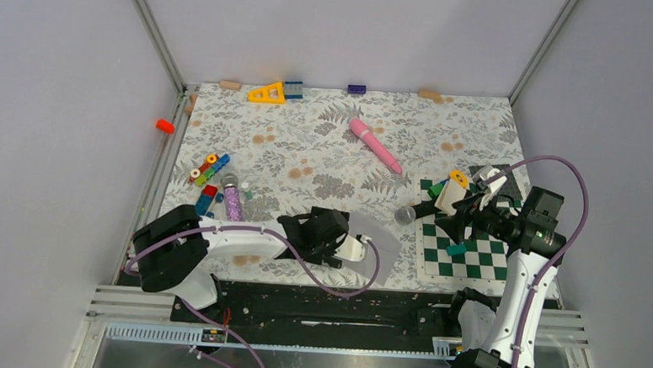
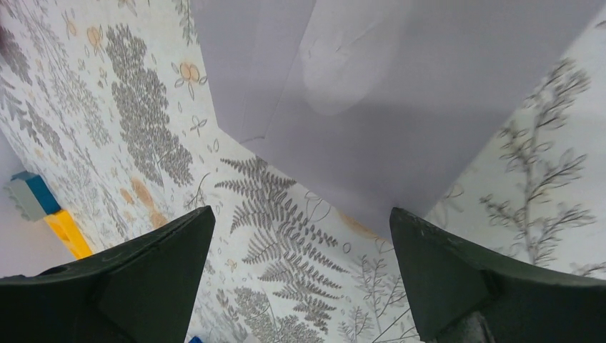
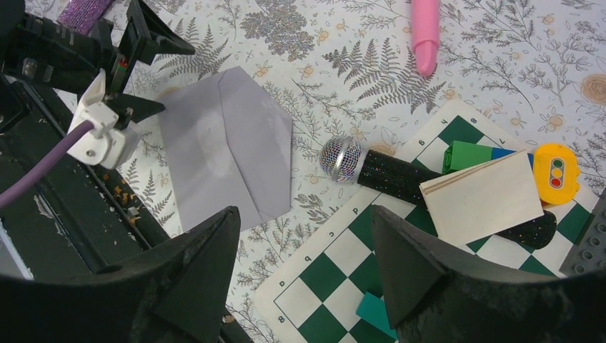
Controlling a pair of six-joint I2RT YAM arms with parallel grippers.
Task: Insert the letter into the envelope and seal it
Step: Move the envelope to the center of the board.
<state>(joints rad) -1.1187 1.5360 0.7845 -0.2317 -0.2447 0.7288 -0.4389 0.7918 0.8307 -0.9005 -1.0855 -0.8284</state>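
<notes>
The pale grey-lavender envelope [image 1: 385, 242] lies flat on the fern-print cloth near the front edge, flap open. It also shows in the right wrist view [image 3: 214, 150] and the left wrist view [image 2: 400, 93]. The letter [image 1: 451, 196], a cream folded card, rests on a microphone over the checkerboard mat, as the right wrist view shows [image 3: 482, 196]. My left gripper [image 1: 350, 232] is open and empty, low over the cloth, with the envelope's near corner just beyond its fingertips [image 2: 301, 214]. My right gripper [image 1: 467, 212] is open and empty, above the mat's left edge [image 3: 304, 211].
A black microphone [image 3: 386, 175] lies across the green-and-white checkerboard mat [image 3: 371, 286], with green [image 3: 468, 153], teal [image 3: 375, 311] and yellow traffic-light [image 3: 556, 171] blocks. A pink marker [image 1: 376, 144] lies mid-table. Toy bricks [image 1: 208, 174] and a purple glitter tube [image 1: 233, 203] sit at left.
</notes>
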